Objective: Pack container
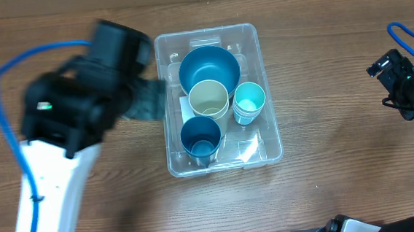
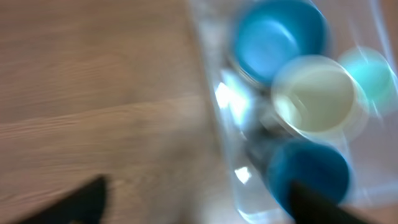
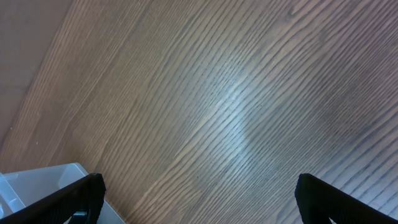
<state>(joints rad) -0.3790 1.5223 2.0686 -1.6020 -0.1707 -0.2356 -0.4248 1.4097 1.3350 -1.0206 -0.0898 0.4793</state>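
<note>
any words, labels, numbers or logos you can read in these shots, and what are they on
No text can be read in any view.
The white label on the base of the container shows only a sliver beside the cream cup, too small to read.
The left wrist view is blurred and nothing in it is legible.

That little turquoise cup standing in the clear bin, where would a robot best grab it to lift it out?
Probably by its rim, straight down from above. The turquoise cup stands upright, mouth open, so its wall can be pinched there. Best on the side facing the container's right wall: the cream cup crowds its left and the blue bowl sits just behind.
</note>
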